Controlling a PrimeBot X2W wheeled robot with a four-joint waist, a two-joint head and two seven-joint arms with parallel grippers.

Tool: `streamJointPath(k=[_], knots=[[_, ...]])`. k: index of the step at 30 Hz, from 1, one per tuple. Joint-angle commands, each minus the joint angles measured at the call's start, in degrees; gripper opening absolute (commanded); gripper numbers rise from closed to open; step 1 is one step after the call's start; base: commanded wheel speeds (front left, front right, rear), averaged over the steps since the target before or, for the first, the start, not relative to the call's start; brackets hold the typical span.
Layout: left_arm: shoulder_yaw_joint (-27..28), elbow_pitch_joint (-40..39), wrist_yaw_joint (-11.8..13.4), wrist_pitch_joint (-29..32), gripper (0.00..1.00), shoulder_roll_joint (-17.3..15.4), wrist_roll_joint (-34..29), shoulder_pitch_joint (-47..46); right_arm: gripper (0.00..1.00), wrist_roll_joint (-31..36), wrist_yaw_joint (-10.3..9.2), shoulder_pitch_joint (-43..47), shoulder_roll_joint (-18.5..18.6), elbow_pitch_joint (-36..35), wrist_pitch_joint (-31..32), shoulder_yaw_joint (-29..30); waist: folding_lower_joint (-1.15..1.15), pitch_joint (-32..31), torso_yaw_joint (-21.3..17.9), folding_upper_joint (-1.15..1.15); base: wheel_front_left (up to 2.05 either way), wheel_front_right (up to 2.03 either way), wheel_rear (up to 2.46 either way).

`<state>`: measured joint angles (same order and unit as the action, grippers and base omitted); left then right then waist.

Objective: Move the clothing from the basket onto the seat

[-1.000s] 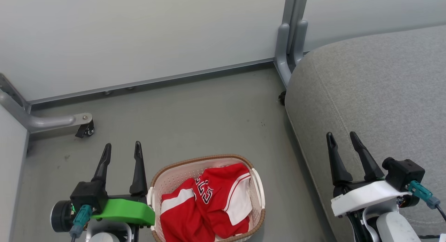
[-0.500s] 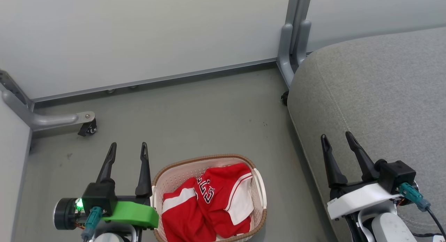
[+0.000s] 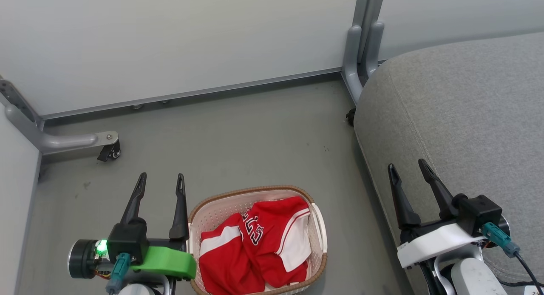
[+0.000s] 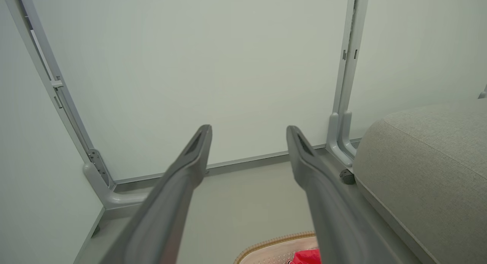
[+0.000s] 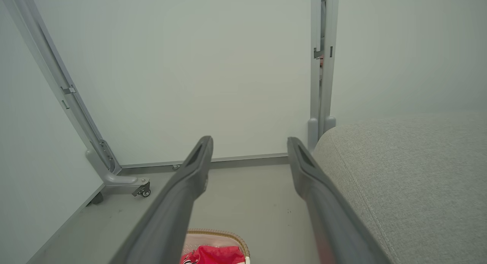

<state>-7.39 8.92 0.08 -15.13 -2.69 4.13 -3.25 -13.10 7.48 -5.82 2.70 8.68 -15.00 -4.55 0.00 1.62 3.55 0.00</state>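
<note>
The red clothing point(image 3: 259, 244) with white stripes and dark lettering lies crumpled in the cream basket point(image 3: 319, 229) with its brown rim, on the floor at the bottom centre of the head view. My left gripper point(image 3: 161, 177) stands open just left of the basket, fingers pointing away, nothing between them. My right gripper point(image 3: 406, 166) is open over the left edge of the grey seat point(image 3: 467, 116), also empty. The left wrist view catches the basket rim point(image 4: 274, 243) and a bit of red cloth point(image 4: 306, 256). In the right wrist view the clothing point(image 5: 215, 254) shows at the bottom edge.
Pale partition panels point(image 3: 170, 40) close off the back and left. Their grey metal feet with castors point(image 3: 109, 151) stand on the grey floor point(image 3: 238, 137). A grey post point(image 3: 361, 52) rises beside the seat's corner.
The head camera has shifted, so the whole scene slid slightly right and up. Both grippers stay open; the left one sits a little closer to the basket, the right a little further left.
</note>
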Motion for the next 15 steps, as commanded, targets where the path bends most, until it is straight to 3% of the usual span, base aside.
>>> streamJointPath(k=[1, 15], knots=[[0.02, 0.06, 0.35, -0.05, 1.00, -0.36, 0.43, -0.71, 1.00, 0.25, 0.02, -0.50, 0.34, 0.21, -0.28, -0.05, 0.00, 0.04, 0.01, 0.00, 0.00, 0.00, 0.00], [-0.15, -0.03, 0.29, -0.05, 1.00, -0.36, 0.72, -0.86, 1.00, 0.34, 0.02, -0.76, 0.33, 0.49, -0.28, -0.09, 0.00, 0.34, -0.07, 0.00, 0.00, 0.00, 0.00]])
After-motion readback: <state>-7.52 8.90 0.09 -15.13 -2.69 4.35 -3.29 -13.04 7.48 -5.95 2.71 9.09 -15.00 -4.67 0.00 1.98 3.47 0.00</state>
